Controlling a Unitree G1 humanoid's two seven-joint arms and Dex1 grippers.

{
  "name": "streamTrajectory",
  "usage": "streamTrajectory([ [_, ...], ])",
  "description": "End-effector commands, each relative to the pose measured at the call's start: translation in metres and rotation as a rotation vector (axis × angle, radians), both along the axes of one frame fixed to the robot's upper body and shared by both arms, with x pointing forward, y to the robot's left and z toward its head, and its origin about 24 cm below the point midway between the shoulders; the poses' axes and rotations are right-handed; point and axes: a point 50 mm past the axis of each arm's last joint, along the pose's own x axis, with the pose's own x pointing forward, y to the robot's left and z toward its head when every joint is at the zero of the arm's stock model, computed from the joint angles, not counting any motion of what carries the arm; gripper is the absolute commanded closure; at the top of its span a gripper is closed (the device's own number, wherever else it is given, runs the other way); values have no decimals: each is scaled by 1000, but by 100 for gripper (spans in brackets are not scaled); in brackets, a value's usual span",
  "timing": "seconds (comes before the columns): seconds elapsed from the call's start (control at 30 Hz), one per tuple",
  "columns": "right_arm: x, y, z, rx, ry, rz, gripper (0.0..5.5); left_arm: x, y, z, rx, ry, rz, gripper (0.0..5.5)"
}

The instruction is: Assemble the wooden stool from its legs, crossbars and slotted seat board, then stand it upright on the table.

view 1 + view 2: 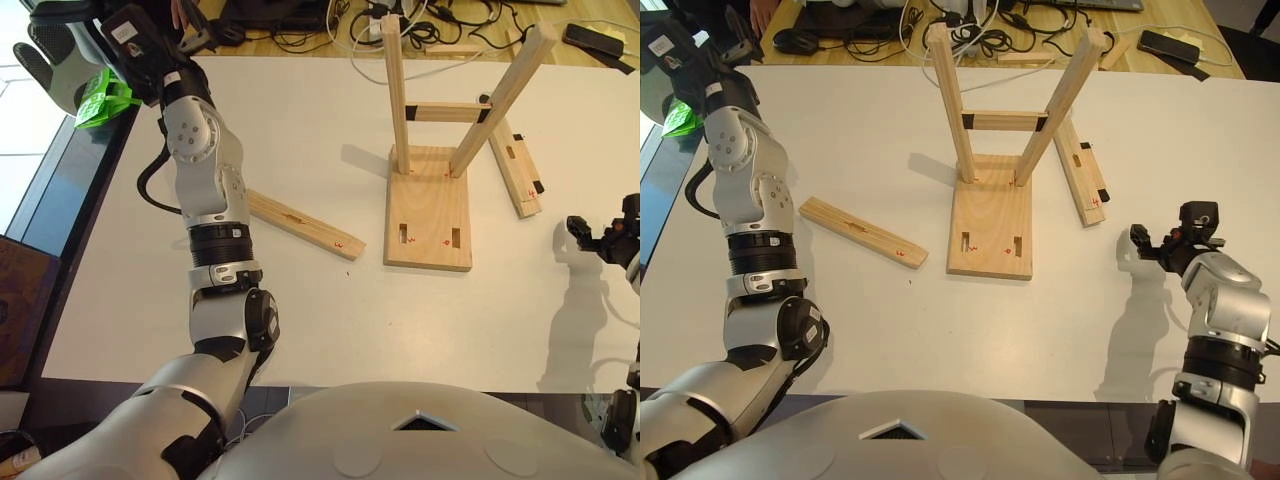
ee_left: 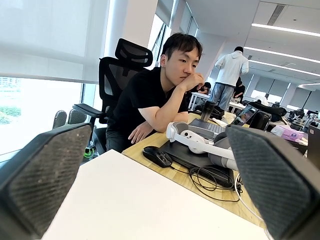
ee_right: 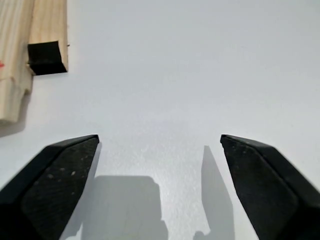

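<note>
Close to the right edge of the white tabletop [image 1: 300, 330], about midway along it, the right gripper [image 3: 159, 140] is hovering just above the bare surface, its two dark fingers spreading wide and gripping nothing. The slotted seat board [image 1: 428, 205] is lying flat near the middle of the tabletop, its long sides running from the near edge toward the far edge. The two slots [image 1: 403, 234] at its near end are sitting open. Toward the left edge, apart from the board, a loose leg [image 1: 305, 225] is lying flat and slanting, with one end pointing at the board's near left corner. At the board's far end two legs are standing in their slots: the left leg [image 1: 397, 90] is rising nearly upright, and the right leg [image 1: 500, 100] is leaning out toward the far right corner. A crossbar [image 1: 447, 112] with black ends is bridging them partway up. Just right of the board, a further leg [image 1: 512, 160] is lying flat, with a black-tipped piece showing along its outer side. Over the far left corner the left arm is reaching up, and the left gripper [image 2: 160, 127] is pointing out past the tabletop with its padded fingers spreading wide, grasping nothing. Beyond the far edge, a wooden desk is carrying a mouse [image 2: 157, 156], a VR headset and tangled cables [image 1: 300, 40].
</note>
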Motion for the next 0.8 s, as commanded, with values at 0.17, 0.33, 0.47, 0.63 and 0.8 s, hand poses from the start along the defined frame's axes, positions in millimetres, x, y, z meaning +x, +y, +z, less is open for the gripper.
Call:
streamTrajectory([
  [0.17, 32, 16, 0, 101, 49, 94, 99, 1, 1, 3, 9, 10, -9, 56],
  [0.33, 40, 25, 0, 108, 55, 145, 99, 3, -2, 4, 10, 14, -24, 56],
  [0.47, 49, 31, -2, 115, 42, 141, 99, 3, -3, 4, 12, 17, -28, 56],
  [0.63, 53, 31, -5, 153, 96, 160, 99, 4, -4, 4, 13, 16, -36, 56],
  [0.8, 67, 32, 1, 160, 106, 159, 99, 4, -7, 5, 13, 14, -43, 56],
])
